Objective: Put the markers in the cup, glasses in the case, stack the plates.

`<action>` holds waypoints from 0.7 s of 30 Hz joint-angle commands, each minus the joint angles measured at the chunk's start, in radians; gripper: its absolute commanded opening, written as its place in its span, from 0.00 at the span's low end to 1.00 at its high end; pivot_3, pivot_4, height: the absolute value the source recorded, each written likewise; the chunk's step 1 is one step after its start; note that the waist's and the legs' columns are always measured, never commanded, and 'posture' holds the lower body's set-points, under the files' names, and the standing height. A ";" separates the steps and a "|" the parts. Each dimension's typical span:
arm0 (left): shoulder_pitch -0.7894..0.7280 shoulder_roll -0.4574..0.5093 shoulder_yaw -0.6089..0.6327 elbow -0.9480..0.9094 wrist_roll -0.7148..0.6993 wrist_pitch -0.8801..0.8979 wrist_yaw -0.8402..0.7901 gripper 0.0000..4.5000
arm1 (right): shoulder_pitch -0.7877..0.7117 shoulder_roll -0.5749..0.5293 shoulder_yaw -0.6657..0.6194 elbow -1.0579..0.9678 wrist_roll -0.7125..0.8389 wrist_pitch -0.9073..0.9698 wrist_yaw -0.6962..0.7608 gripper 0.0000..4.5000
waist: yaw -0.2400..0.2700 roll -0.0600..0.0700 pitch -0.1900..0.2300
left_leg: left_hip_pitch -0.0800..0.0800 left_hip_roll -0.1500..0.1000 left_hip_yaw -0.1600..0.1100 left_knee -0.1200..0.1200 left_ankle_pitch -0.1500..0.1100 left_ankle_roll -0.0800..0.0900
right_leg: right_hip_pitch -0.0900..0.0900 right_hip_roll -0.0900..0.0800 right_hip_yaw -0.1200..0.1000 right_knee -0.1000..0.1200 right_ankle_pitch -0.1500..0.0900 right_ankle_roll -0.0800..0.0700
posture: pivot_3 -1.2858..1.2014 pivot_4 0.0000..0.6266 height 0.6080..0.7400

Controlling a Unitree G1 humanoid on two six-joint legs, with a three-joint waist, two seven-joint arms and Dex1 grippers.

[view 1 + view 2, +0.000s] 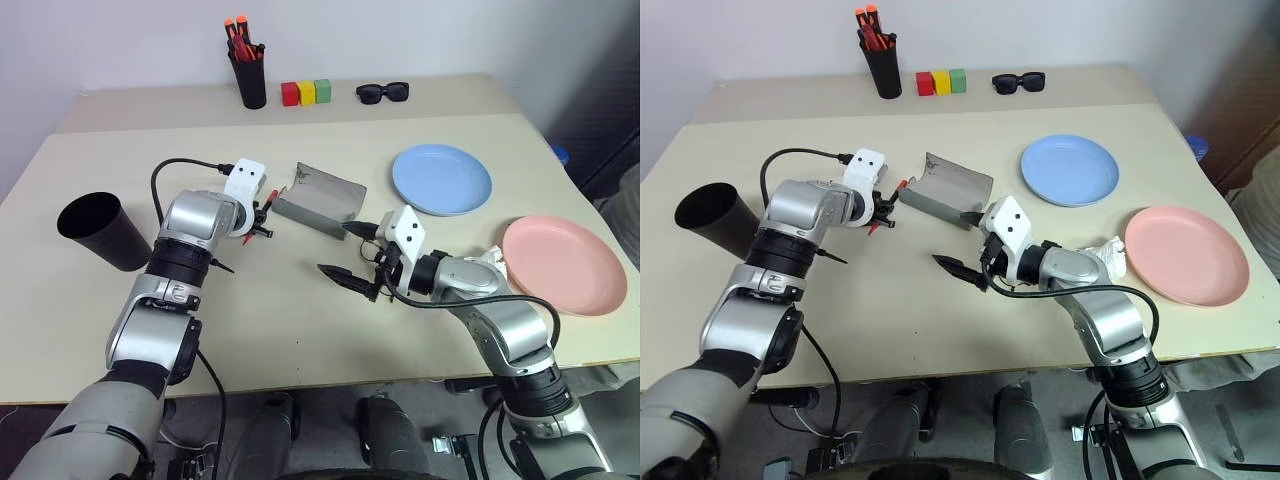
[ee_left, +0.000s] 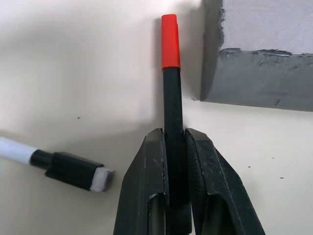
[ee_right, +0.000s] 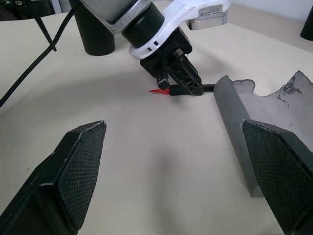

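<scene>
Beside the grey case (image 1: 320,201), the left gripper (image 2: 174,147) is clamped on the black marker (image 2: 172,98) at table level; the right gripper (image 3: 171,181) hangs wide open, empty. Marker step: next, I'd say, lift and carry it to the black cup (image 1: 103,231), well left.

A slim black-bodied marker with a red-orange end (image 2: 171,98) lies at the centre of the left wrist view, just beside the grey felt-like spectacle case (image 1: 320,204), open at top right. A white-bodied marker with a black cap (image 2: 58,166) lies lower left. The wide matte black cup (image 1: 103,231) stands upright at far left. A light blue plate (image 1: 441,179) and a salmon pink plate (image 1: 563,264) sit apart at right.
</scene>
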 commanded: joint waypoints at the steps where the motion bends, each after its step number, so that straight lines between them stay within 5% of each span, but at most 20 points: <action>1: 0.030 0.003 0.061 -0.051 0.014 0.007 0.056 0.01 | -0.012 0.010 0.001 -0.016 0.004 -0.027 0.004 1.00 | 0.000 0.000 0.000 | 0.000 0.000 0.000 0.000 0.000 0.000 | 0.000 0.000 0.000 0.000 0.000 0.000 | 0.52 0.24 1.00; 5: 0.073 -0.020 0.145 -0.134 0.024 -0.087 0.160 0.01 | -0.018 0.010 0.005 -0.006 0.003 -0.035 0.010 1.00 | 0.004 0.000 0.000 | 0.000 0.000 0.000 0.000 0.000 0.000 | 0.000 0.000 0.000 0.000 0.000 0.000 | 0.52 0.24 1.00; 13: 0.258 -0.114 0.353 -0.490 0.090 -0.763 0.522 0.01 | -0.094 0.070 0.015 0.058 -0.014 -0.098 -0.002 1.00 | 0.008 -0.003 0.001 | -0.001 0.000 0.000 0.000 0.001 -0.001 | -0.001 -0.001 0.001 0.000 0.001 -0.001 | 0.52 0.24 1.00; 21: 0.452 -0.105 0.463 -0.752 0.286 -0.892 0.746 0.01 | -0.209 0.235 0.025 0.135 0.041 -0.159 0.016 1.00 | 0.008 -0.003 0.001 | 0.000 0.000 0.001 -0.001 0.001 -0.002 | -0.002 0.000 0.001 0.002 0.001 -0.001 | 0.52 0.24 1.00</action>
